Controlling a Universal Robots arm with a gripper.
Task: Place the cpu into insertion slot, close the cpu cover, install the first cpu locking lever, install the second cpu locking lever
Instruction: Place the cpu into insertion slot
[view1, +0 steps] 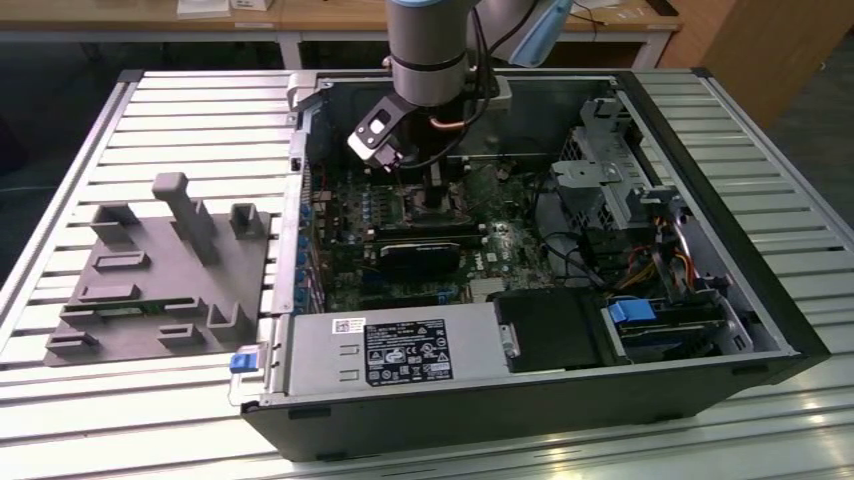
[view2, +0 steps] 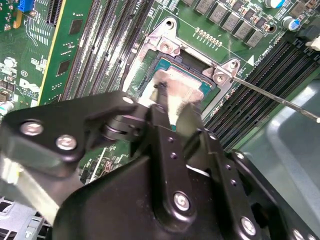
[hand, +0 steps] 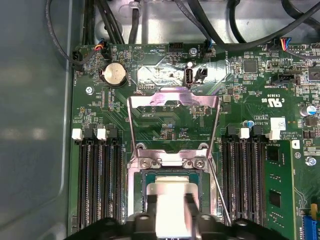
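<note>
- The gripper (hand: 171, 202) is down over the insertion slot (hand: 150, 175) inside the open computer case (view1: 747, 290).
- Its fingers (hand: 151, 200) are parted and closing on the cpu (hand: 170, 187) at two opposite edges.
- In both wrist views the cpu (view2: 182, 85) sits within the slot's dark rim (view2: 165, 62).
- The cpu cover (hand: 172, 96) stands flipped open, hinged at the slot's far edge.
- A thin locking lever (view2: 270, 97) juts out beside the slot, unlatched.
</note>
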